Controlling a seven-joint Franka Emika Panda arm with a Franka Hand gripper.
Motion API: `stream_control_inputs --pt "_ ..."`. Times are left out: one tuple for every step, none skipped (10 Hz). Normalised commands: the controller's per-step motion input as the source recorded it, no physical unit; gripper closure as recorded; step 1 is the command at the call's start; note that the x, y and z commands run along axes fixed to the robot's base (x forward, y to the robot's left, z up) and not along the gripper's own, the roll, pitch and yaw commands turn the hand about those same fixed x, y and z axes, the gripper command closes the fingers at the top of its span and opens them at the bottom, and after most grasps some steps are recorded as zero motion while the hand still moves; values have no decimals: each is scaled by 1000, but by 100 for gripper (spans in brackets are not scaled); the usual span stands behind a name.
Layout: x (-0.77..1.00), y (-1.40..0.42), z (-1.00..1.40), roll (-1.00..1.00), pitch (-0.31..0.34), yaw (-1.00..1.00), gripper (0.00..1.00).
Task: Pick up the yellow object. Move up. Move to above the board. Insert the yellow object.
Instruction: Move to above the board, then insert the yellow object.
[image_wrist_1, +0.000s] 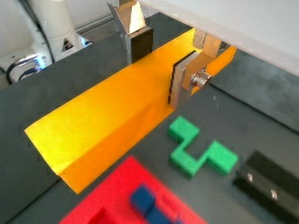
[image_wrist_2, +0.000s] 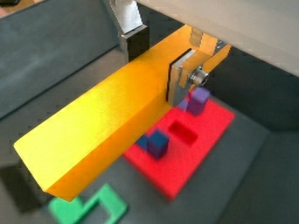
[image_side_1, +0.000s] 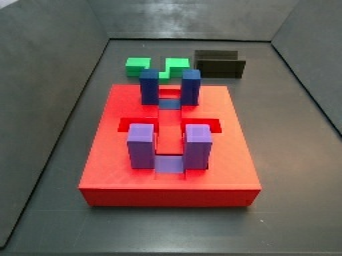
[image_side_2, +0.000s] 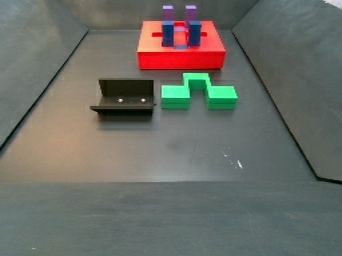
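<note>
Now, board: large red slab with recessed slots and upright blue and purple blocks; in a wrist view it lies on the floor below the pincer, partly hidden by the bar.
Yellow object: long yellow-orange bar, lifted clear of the floor, one end clamped between the pincer's plates, the rest stretching out from them; seen in both wrist views.
Green notched block: on the floor, just beside the board; in a wrist view it sits below the pincer, beside the bar's edge.
Fixture: dark bracket on the floor, near the green block, apart from it.
Gripper: clenched on the yellow object, silver fingers pressed on opposite faces; not seen in either side view.
</note>
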Motion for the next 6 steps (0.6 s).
stream_control_inputs --pt "914 -1400 229 4 160 8 100" --pt "470 -665 116 39 172 6 100" --pt "255 -291 67 48 152 9 100" --pt "0 26 0 0 0 0 100" --pt "577 -31 -57 26 0 0 100" --pt "803 -100 -203 6 0 0 100"
